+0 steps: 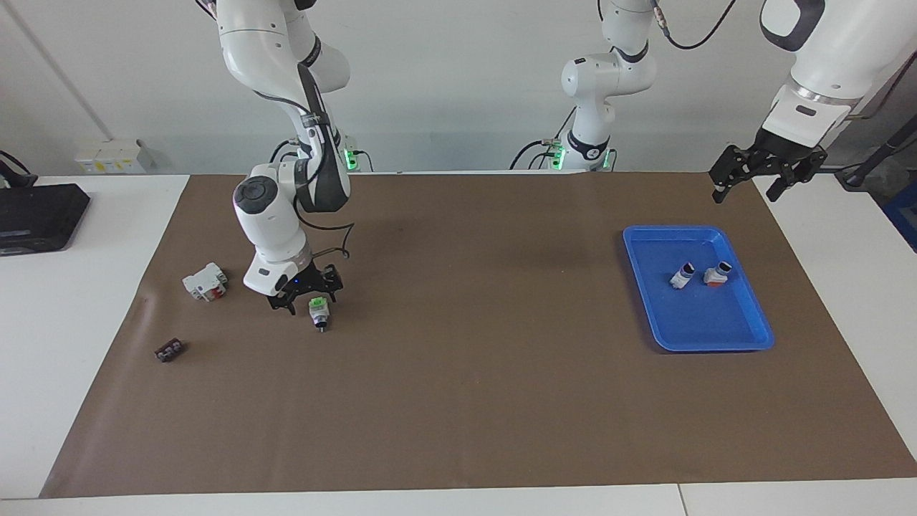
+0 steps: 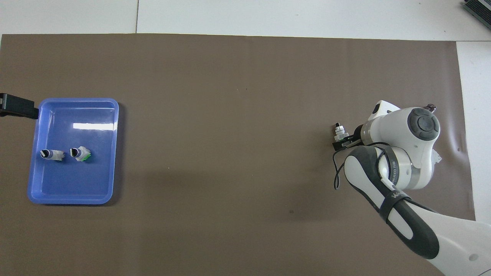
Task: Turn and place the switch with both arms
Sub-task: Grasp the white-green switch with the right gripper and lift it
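The switch (image 1: 318,312) lies on the brown mat toward the right arm's end, its green end toward the robots and its dark knob pointing away; it also shows in the overhead view (image 2: 339,132). My right gripper (image 1: 306,299) is low over the mat, fingers spread, with the switch at its fingertips; I cannot tell whether it touches. In the overhead view the right arm hides most of that gripper. My left gripper (image 1: 746,188) is open and empty, raised near the blue tray (image 1: 745,337); the left arm waits.
The blue tray (image 2: 34,191) holds two small white switches (image 1: 682,275) (image 1: 717,274), one with a red end. A white-and-red block (image 1: 205,281) and a small dark part (image 1: 170,350) lie near the right arm. A black device (image 1: 36,215) sits off the mat.
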`<state>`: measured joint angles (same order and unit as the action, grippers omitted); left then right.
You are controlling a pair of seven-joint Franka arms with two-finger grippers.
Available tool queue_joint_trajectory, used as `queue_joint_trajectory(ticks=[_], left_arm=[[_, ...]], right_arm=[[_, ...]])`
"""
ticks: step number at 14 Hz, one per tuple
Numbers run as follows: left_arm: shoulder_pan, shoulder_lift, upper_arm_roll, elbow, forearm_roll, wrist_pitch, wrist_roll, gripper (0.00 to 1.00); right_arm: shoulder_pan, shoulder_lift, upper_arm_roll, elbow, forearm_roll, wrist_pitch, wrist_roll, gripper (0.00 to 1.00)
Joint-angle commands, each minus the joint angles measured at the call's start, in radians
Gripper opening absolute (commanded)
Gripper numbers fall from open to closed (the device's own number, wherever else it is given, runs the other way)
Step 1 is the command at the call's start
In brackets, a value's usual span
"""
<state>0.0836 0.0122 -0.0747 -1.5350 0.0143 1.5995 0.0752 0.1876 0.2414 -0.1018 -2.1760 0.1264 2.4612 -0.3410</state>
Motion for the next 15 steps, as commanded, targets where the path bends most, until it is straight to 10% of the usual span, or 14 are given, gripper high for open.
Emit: queue_joint_trajectory(ticks=[1,2,9,15], left_arm=[[0.001,-0.024,0.000,-0.025,0.007,0.002,-0.008,1.00],[0.001,-0.024,0.000,-0.025,0.007,0.002,-0.008,1.00],[0.001,-0.024,0.000,-0.025,0.007,0.002,-0.008,1.00],[0.001,-0.024,0.000,-0.025,0.006,0.002,-0.008,1.00]], right_arm=[[-0.008,0.007,0.007,-0.007,0.027,0.030,-0.033,0.27],[-0.001,0.009,0.007,-0.002,0.027,0.031,-0.033,0.01],[0.006,0.007,0.008,0.031,0.026,0.015,-0.039,0.00],[0.013,-0.062,0.031,0.119,0.025,-0.033,-0.733,0.00]])
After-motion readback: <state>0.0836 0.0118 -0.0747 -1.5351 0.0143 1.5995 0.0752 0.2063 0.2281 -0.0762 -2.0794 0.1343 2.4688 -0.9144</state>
